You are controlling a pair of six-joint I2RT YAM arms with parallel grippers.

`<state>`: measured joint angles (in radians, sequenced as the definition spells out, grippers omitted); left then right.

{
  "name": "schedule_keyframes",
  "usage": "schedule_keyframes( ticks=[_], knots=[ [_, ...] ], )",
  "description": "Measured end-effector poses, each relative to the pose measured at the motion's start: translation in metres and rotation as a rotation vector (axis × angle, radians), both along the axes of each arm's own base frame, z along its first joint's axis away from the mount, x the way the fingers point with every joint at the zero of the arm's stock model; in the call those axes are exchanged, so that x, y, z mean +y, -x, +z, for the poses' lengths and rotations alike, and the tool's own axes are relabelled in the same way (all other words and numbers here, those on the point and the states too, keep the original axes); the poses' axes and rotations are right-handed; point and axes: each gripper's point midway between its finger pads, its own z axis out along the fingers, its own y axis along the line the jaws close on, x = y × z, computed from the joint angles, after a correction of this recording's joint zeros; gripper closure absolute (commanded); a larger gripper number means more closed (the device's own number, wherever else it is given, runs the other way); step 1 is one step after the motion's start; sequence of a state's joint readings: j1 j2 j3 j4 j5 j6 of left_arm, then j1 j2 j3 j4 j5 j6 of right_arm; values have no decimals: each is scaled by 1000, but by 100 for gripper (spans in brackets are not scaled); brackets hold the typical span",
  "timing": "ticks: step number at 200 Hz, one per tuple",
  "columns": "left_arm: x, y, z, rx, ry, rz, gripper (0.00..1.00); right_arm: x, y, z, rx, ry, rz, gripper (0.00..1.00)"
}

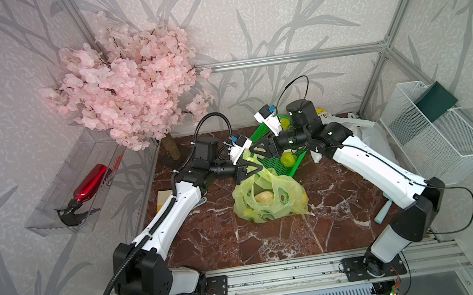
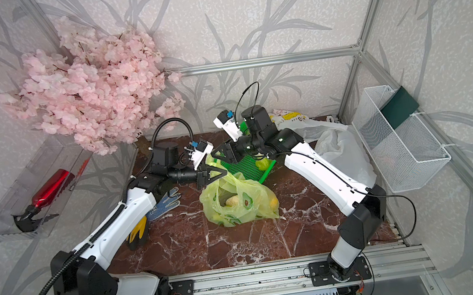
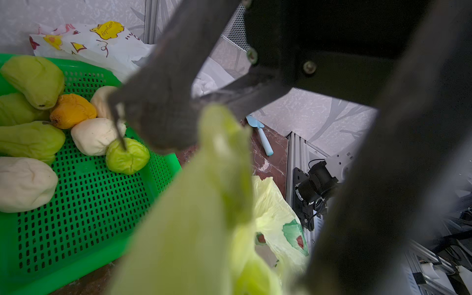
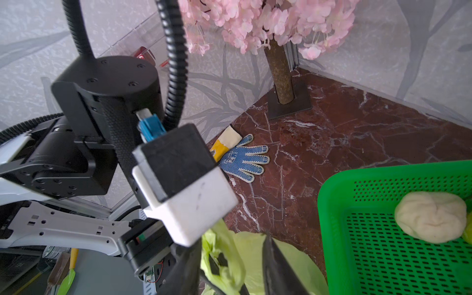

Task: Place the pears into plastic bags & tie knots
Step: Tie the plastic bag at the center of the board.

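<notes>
A translucent yellow-green plastic bag [image 1: 270,199] [image 2: 236,201] sits mid-table with a cream pear [image 1: 263,196] showing inside. My left gripper [image 1: 258,169] [image 2: 223,173] is shut on one handle and holds it up. My right gripper [image 1: 255,149] [image 4: 232,255] faces it just behind. Its fingers [image 3: 158,102] stand apart with bag plastic between them. Several green, cream and orange pears [image 3: 94,136] lie in the green perforated basket [image 3: 89,217] [image 1: 268,165]. White printed bags [image 1: 364,134] [image 3: 102,43] lie crumpled at the back right. No knot shows.
Pink blossom tree [image 1: 126,76], its trunk [image 4: 281,76] in the back-left corner. Blue-dotted glove [image 2: 165,205] and yellow glove [image 2: 138,232] under the left arm. Blue trowel [image 3: 263,138] by the right arm. White wire basket [image 1: 431,128] on the right wall, clear tray with red bottle [image 1: 88,186] on the left.
</notes>
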<state>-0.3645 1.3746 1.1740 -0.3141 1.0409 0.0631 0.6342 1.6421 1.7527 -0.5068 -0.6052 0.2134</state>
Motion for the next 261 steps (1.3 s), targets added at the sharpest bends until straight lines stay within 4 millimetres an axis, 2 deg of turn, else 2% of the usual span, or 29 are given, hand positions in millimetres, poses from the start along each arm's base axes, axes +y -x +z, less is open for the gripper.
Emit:
schedule_keyframes(
  ticks=[13, 28, 85, 119, 180, 190, 212, 233, 246, 261],
  knots=[
    [0, 0, -1, 1, -2, -1, 98, 1, 0, 2, 0, -5, 4, 91],
    [0, 0, -1, 1, -4, 0, 97, 0, -1, 2, -4, -5, 4, 100],
    [5, -1, 3, -1, 9, 30, 91, -17, -5, -9, 10, -1, -28, 100],
    [8, -3, 0, 5, 4, 49, 91, -39, -7, -15, 31, -20, -83, 100],
    [8, -3, -5, 21, 1, 54, 90, -59, 1, -5, 0, -40, -141, 100],
    [8, -3, -6, 23, 0, 54, 93, -63, 4, -2, -10, -41, -150, 100],
    [8, -3, -5, 21, 2, 52, 100, -67, 15, 3, -24, -48, -150, 100],
    [9, -4, -7, 24, -7, 63, 100, -60, 38, 0, -29, -35, -119, 100],
    [10, -6, -8, 28, -14, 74, 100, -53, 60, -9, -25, -19, -85, 100],
    [10, -5, -10, 35, -18, 75, 100, -45, 86, -30, 3, 11, -47, 100]
  ],
)
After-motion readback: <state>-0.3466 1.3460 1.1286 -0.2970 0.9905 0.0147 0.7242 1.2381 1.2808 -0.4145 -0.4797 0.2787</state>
